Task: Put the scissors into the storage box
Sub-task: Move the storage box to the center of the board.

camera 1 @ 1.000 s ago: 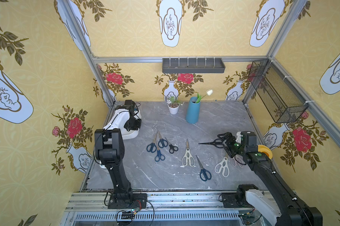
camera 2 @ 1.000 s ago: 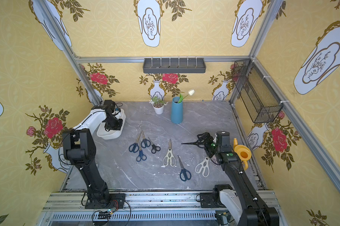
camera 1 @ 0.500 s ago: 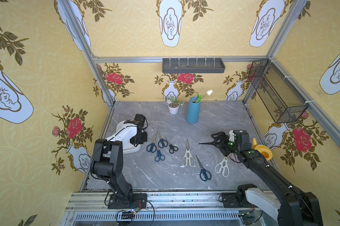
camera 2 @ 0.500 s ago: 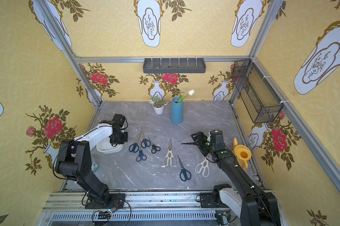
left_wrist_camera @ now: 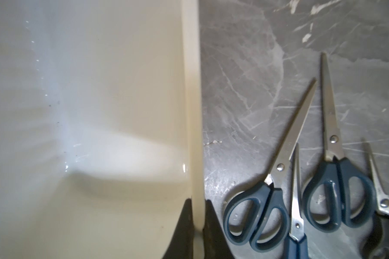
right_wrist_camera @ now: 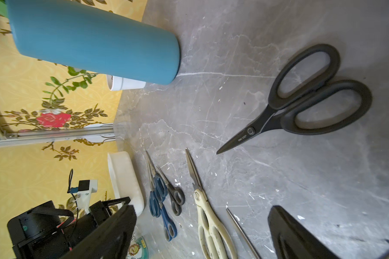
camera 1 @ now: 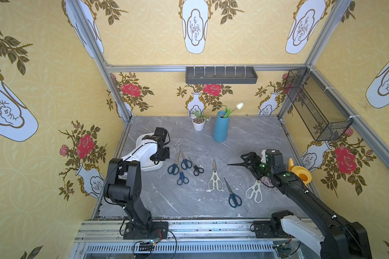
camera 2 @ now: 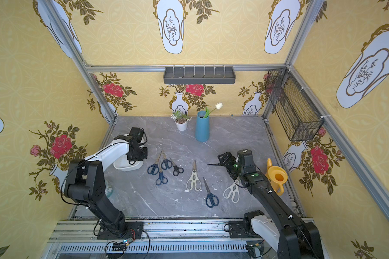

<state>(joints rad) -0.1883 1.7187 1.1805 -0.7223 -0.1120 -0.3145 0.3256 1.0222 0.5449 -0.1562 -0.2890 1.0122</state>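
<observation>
The white plastic storage box (camera 1: 153, 167) sits at the grey marble tabletop's (camera 1: 189, 201) left side. Four slim dark-handled scissors (camera 1: 185, 162) lie just right of it, cream-handled kitchen shears (camera 1: 214, 177) farther right, a blue cylindrical vase (camera 1: 220, 129) behind them.

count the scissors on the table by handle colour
blue handles: 4
black handles: 2
cream or white handles: 2
pinkish handles: 1, partly hidden
total: 9 pairs
</observation>
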